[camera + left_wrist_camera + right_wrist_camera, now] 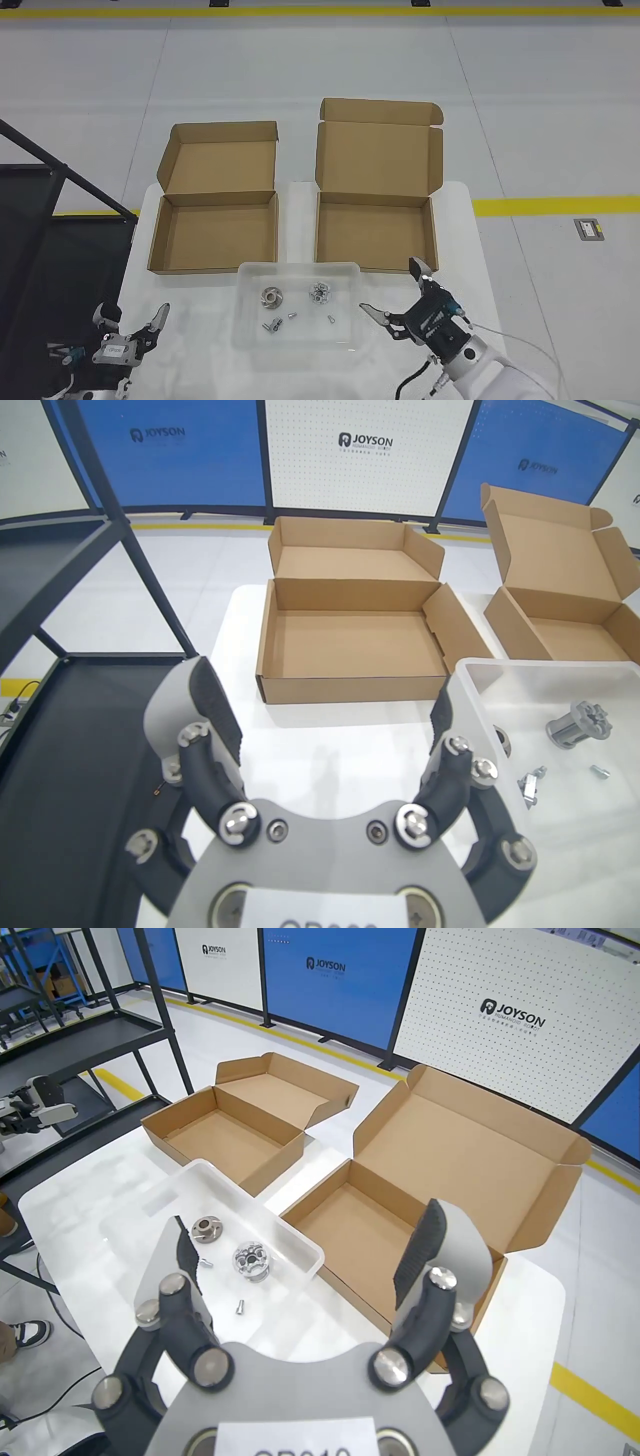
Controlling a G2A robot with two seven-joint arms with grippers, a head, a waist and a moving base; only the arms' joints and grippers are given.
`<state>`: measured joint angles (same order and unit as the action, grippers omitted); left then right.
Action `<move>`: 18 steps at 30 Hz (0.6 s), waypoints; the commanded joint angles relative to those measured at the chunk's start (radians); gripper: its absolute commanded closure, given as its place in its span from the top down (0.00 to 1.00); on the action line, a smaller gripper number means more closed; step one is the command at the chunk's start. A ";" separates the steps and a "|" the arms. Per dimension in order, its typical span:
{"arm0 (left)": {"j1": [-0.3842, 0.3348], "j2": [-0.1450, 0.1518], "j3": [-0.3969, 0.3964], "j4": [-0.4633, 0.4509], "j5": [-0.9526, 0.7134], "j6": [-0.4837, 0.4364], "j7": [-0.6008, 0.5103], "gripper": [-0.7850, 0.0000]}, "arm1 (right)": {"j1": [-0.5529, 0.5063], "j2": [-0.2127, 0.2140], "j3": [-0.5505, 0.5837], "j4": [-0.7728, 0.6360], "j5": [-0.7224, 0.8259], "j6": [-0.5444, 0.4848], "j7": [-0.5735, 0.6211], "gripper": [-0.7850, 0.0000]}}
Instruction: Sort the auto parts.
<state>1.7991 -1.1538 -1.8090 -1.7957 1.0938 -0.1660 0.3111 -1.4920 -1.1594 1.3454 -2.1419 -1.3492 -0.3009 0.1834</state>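
A clear plastic tray (pixel 298 267) sits at the table's front middle. It holds a flanged hub (pixel 271 296), a gear-like part (pixel 319 292) and a few small bolts (pixel 331 320). Behind it stand two open, empty cardboard boxes, the left box (pixel 215 235) and the right box (pixel 375 235). My left gripper (pixel 133 316) hovers open at the front left corner, left of the tray (pixel 500 665). My right gripper (pixel 392 288) is open just right of the tray (pixel 300 1240).
A black metal rack (pixel 40 250) stands against the table's left side, close to the left arm. Both box lids stand raised at the back. Bare white table (pixel 200 340) lies between the left gripper and the tray.
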 commanded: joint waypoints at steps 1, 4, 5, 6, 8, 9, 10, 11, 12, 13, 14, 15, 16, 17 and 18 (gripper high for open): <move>0.000 0.000 0.000 0.000 0.000 0.000 0.000 1.00 | 0.001 0.000 -0.004 -0.002 0.000 -0.005 0.001 1.00; -0.012 -0.004 0.008 -0.002 -0.008 0.037 -0.019 1.00 | 0.038 -0.003 -0.073 0.008 -0.011 -0.064 0.050 1.00; -0.015 -0.005 0.013 -0.004 -0.007 0.049 -0.021 1.00 | 0.063 -0.006 -0.102 0.022 -0.010 -0.070 0.078 1.00; -0.017 -0.007 0.018 -0.005 -0.006 0.062 -0.022 1.00 | 0.089 -0.010 -0.134 0.037 0.001 -0.077 0.107 1.00; -0.019 -0.010 0.027 -0.004 -0.004 0.076 -0.019 1.00 | 0.150 -0.020 -0.196 0.076 0.021 -0.073 0.168 1.00; -0.019 -0.011 0.029 -0.002 -0.003 0.084 -0.017 1.00 | 0.180 -0.027 -0.230 0.095 0.041 -0.066 0.195 1.00; -0.018 -0.013 0.030 0.000 -0.003 0.089 -0.014 1.00 | 0.211 -0.033 -0.263 0.117 0.060 -0.061 0.227 1.00; -0.016 -0.014 0.031 0.001 -0.002 0.092 -0.013 1.00 | 0.245 -0.040 -0.296 0.139 0.070 -0.059 0.268 1.00; -0.014 -0.014 0.030 0.003 0.000 0.098 -0.012 1.00 | 0.277 -0.047 -0.327 0.157 0.084 -0.049 0.301 1.00; -0.012 -0.015 0.028 0.005 0.004 0.107 -0.013 1.00 | 0.308 -0.055 -0.355 0.177 0.099 -0.037 0.321 1.00; -0.010 -0.016 0.028 0.005 0.007 0.109 -0.015 1.00 | 0.338 -0.063 -0.383 0.200 0.112 -0.032 0.342 1.00; -0.009 -0.017 0.027 0.006 0.010 0.110 -0.015 1.00 | 0.367 -0.070 -0.406 0.224 0.117 -0.019 0.357 1.00; -0.006 -0.017 0.025 0.007 0.012 0.110 -0.016 1.00 | 0.391 -0.078 -0.428 0.249 0.127 -0.004 0.367 1.00; -0.006 -0.017 0.025 0.007 0.012 0.110 -0.016 1.00 | 0.414 -0.086 -0.450 0.278 0.148 0.005 0.380 1.00; -0.006 -0.017 0.025 0.007 0.012 0.110 -0.016 1.00 | 0.440 -0.093 -0.472 0.308 0.155 0.007 0.408 1.00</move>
<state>1.7931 -1.1711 -1.7840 -1.7889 1.1056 -0.0555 0.2954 -1.0849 -1.2441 0.9002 -1.8727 -1.2079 -0.2990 0.5631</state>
